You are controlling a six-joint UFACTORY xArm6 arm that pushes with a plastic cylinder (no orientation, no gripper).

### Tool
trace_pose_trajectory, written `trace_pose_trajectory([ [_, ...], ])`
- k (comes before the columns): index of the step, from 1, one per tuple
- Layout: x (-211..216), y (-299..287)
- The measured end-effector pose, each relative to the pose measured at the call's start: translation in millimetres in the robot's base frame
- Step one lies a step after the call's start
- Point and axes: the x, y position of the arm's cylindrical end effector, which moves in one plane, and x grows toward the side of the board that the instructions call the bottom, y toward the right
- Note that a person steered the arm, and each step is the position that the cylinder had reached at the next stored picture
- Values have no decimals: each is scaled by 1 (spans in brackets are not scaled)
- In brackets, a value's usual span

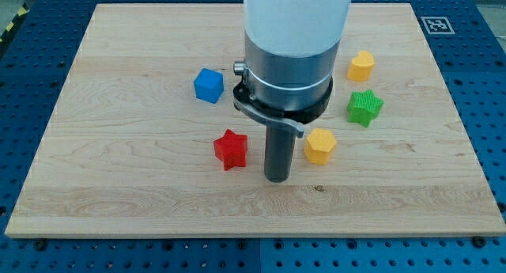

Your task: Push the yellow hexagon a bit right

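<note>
Yellow hexagon [320,145]: seen in the camera view a little right of the counter's middle, toward the view's bottom, resting flat on the wood. My tip [275,178] is set down just beside it on the view's left and slightly lower, a narrow gap apparently between rod and block (contact cannot be ruled out; the rod's collar overhangs the block's upper left edge). That placement is judged deliberate: a tip on the left side is where a rightward push must start from.

No claw is fitted to this arm, so whether anything is released or clenched cannot be told; nothing is grasped.

Other blocks noted: red star [231,149] just left of the tip, blue cube [209,85] farther up and left, green star [364,107] up and right of the hexagon, a second yellow block [361,66] (shape unclear, possibly pentagonal) above that.

Open room: bare counter [118,186] lies to the hexagon's right as far as the board's edge. The green star sits above that line, not on it. A short straight push is judged safe; an upward drift would risk the green star.
</note>
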Motion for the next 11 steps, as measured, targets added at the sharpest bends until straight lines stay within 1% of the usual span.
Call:
trace_pose_trajectory([
  [2, -8, 18],
  [4, -25, 22],
  [5, -25, 30],
  [10, -17, 71],
  [11, 6, 50],
])
